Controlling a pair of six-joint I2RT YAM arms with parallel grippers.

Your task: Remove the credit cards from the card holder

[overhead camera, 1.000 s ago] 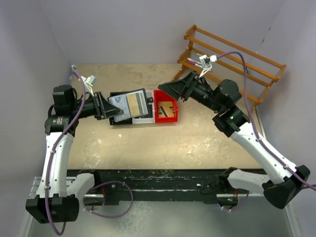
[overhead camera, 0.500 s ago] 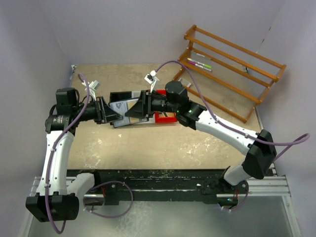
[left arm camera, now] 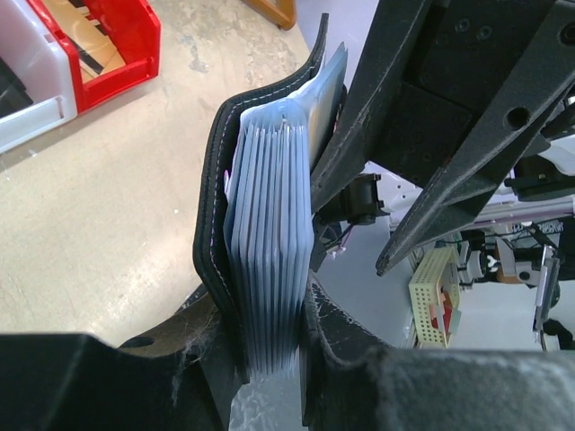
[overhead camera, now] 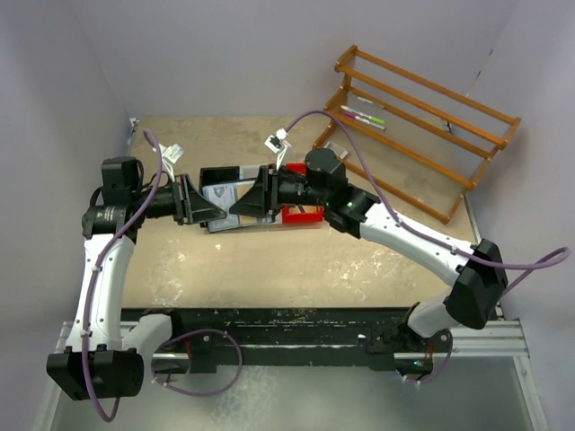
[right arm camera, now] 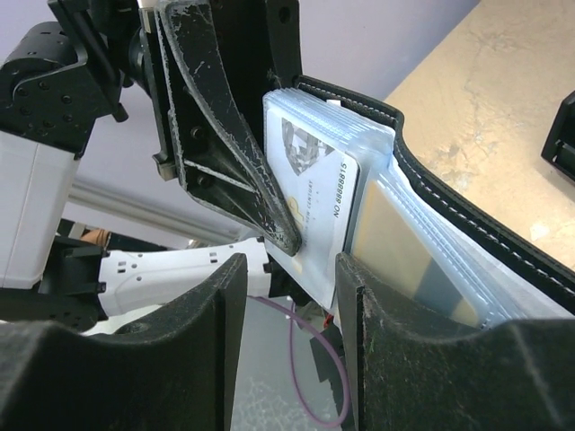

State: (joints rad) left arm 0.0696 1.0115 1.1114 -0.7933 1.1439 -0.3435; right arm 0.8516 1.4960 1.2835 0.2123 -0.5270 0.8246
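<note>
**Your left pincer** (left arm camera: 269, 359) is closed on the lower end of the card holder (left arm camera: 209, 224). One side presses the black leather back and the other presses the front of the card stack. The holder is held up off the table (overhead camera: 269, 260) and folded open, with its stitched cover curving away from the stack.

**Credit cards** (left arm camera: 269, 260) are a thick pack of grey-blue cards in clear sleeves, all seated in the holder. In the right wrist view you can see a printed number along the front card (right arm camera: 321, 193).

**Your right pincer** (right arm camera: 289, 265) has its jaws apart and nothing gripped. The lower corner of the front card sits between them — whether either side touches it, you cannot tell. From overhead, the two pincers meet tip to tip above the joined trays (overhead camera: 304, 215).

**Trays** are black, white (left arm camera: 27, 103) and red (left arm camera: 117, 36) compartments, resting on the table.

**Wooden rack** (overhead camera: 422, 112) stands at the far right of the table, with markers (overhead camera: 364, 115) lying on a shelf.
</note>
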